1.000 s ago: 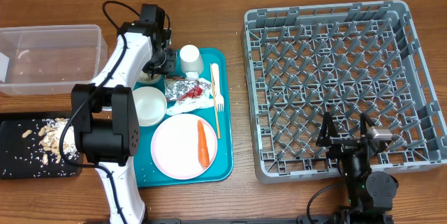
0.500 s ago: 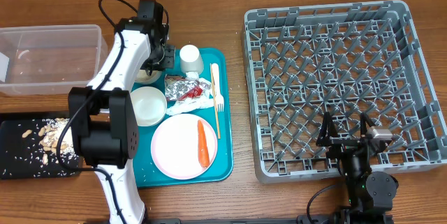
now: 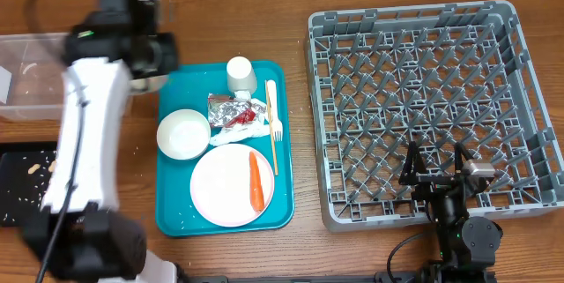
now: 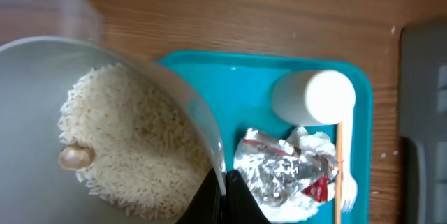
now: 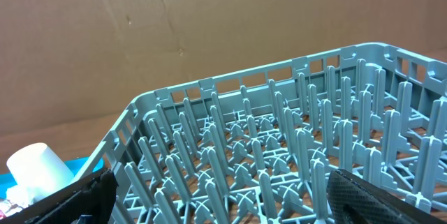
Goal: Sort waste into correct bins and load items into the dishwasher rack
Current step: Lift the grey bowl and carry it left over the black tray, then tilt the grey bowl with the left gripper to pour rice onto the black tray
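Observation:
My left gripper point(image 4: 223, 190) is shut on the rim of a small white bowl point(image 4: 42, 84) that holds rice crumbs point(image 4: 133, 147) and a nut piece point(image 4: 75, 158). In the overhead view this gripper point(image 3: 145, 58) is off the tray's back-left corner, beside the clear tub point(image 3: 35, 76). On the teal tray point(image 3: 172, 217) lie a second bowl point(image 3: 183, 133), a plate point(image 3: 220, 190) with the carrot point(image 3: 256, 180), a cup point(image 3: 240, 75), the foil wrapper point(image 3: 231, 111) on a napkin point(image 3: 254, 128), and a fork point(image 3: 272, 107). My right gripper point(image 3: 438, 177) is open at the rack's point(image 3: 423, 98) front edge.
The black tray point(image 3: 18, 204) with crumbs lies at the front left, partly hidden by my left arm. A thin wooden stick point(image 3: 274, 152) lies beside the plate. In the right wrist view the rack's pegs point(image 5: 279, 154) fill the space between the fingers.
My left arm has lifted the rice bowl off the teal tray's back-left corner and swung it left toward the clear tub. The right arm has not moved.

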Action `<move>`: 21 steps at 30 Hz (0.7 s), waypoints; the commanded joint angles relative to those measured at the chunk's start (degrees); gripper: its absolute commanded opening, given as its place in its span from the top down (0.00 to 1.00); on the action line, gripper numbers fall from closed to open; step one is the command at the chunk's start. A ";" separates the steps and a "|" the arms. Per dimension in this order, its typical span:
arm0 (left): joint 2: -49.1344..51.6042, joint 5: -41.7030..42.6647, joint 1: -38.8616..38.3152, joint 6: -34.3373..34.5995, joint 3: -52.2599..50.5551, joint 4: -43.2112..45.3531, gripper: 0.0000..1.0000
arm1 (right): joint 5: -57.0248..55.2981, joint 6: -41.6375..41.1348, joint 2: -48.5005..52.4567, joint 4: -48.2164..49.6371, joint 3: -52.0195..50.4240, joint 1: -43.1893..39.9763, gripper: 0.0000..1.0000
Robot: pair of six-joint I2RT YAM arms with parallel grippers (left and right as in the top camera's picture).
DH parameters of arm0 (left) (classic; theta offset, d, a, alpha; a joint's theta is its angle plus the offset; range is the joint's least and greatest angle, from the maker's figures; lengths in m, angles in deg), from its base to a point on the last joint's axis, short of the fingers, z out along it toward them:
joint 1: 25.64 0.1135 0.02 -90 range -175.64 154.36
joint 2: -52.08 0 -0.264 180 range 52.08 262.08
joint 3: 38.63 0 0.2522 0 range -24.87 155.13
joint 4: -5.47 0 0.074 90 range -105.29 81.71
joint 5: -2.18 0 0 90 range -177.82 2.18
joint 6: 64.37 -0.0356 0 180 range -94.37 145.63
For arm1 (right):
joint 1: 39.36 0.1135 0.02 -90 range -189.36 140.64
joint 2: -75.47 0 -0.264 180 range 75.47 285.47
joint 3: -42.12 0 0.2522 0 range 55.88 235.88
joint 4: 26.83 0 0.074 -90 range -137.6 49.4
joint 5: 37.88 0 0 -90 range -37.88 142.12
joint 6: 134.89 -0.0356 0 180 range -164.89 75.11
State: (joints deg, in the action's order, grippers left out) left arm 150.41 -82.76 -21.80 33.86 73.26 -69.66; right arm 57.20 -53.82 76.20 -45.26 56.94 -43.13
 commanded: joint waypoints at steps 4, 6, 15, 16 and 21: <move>-4.20 9.75 14.80 0.96 1.36 -4.87 0.96 | -0.33 0.42 -0.57 0.28 -0.59 -0.48 0.00; -4.04 13.64 20.02 0.63 0.96 -6.10 0.96 | -0.33 0.42 -0.57 0.28 -0.59 -0.48 0.00; -4.02 28.06 37.48 -1.40 -6.88 -2.62 0.96 | -0.33 0.42 -0.57 0.31 -0.59 -0.48 0.00; -4.02 30.25 39.26 -1.79 -8.41 -1.73 0.96 | -0.33 0.42 -0.57 0.28 -0.61 -0.48 0.00; -4.00 37.75 45.55 -2.01 -15.63 3.26 0.96 | -0.33 0.42 -0.57 0.28 -0.59 -0.48 0.00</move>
State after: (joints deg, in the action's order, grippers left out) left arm 146.82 -53.41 21.12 33.33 60.89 -68.06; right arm 57.23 -53.84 76.20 -45.24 56.94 -43.13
